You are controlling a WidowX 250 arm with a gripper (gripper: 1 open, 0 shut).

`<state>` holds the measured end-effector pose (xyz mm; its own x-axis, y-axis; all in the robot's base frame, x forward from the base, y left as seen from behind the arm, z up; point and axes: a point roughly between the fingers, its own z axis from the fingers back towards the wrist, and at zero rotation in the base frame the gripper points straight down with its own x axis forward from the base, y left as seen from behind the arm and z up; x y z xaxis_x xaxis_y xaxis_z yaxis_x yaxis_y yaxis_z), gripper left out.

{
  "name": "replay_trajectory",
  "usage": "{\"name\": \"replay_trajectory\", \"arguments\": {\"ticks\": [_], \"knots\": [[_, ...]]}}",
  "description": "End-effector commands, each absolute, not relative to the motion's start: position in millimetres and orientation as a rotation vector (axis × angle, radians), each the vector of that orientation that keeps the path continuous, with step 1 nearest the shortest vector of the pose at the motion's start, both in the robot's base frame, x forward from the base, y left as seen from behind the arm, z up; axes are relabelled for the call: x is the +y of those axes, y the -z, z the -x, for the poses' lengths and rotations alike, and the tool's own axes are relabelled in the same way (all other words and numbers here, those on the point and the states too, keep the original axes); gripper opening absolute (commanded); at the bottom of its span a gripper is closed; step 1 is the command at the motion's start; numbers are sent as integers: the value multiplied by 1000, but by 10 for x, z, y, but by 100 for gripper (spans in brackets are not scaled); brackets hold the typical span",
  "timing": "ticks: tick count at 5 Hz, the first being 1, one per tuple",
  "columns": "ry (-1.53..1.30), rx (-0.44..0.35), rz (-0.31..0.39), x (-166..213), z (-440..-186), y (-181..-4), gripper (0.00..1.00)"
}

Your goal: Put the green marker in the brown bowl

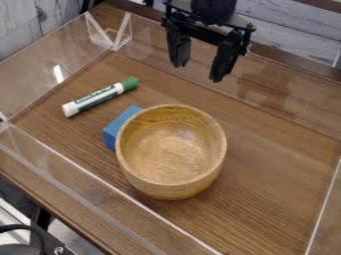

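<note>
A: Pincer (202, 58) open wide, empty, hanging high at the rear. Green marker (103, 97) lies flat on the surface, left of the brown bowl (170, 149).

B: Risk: blue block (120, 124) sits near; a skewed descent could nudge the marker away.

Open desk (273, 129) right of the brown bowl (170, 149). Clear air over the green marker (103, 97); blue block (120, 124) wedged between marker and bowl. Clear walls (40, 159) around the edges.
</note>
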<state>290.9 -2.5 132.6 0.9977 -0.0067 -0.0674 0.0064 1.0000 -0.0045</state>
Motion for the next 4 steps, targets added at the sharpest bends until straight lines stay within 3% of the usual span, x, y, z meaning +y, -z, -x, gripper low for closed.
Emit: {"name": "replay_trajectory", "arguments": {"ticks": [1,4], "knots": [[56,88,2,24,-2887,-1273,100],[380,81,-36,782,-2837,-1313,100]]}}
